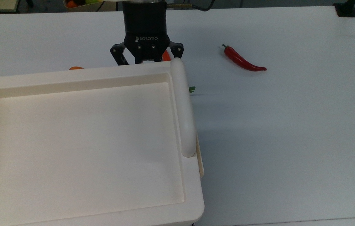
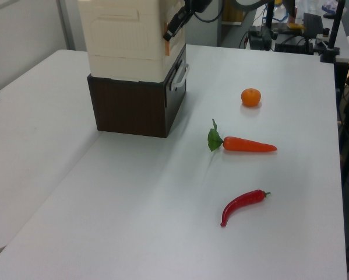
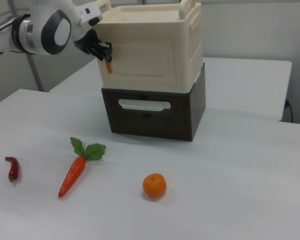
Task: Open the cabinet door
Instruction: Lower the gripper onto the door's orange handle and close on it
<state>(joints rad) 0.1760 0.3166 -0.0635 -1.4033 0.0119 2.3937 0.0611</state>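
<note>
The cream cabinet stands on a dark brown drawer base. Its cabinet door is the front panel, lying flush against the cabinet, with a small orange tab at the right view's left edge. My gripper is partly closed and closing, its fingers right at that tab and door edge. In the left view the gripper hangs against the upper front face by the orange tab. From the top view, the gripper's black body sits behind the cabinet's far rim, which hides the fingertips.
A carrot, an orange and a red chili lie on the white table in front of the cabinet. The drawer has a white handle. A thick white bar runs along the recessed cabinet top.
</note>
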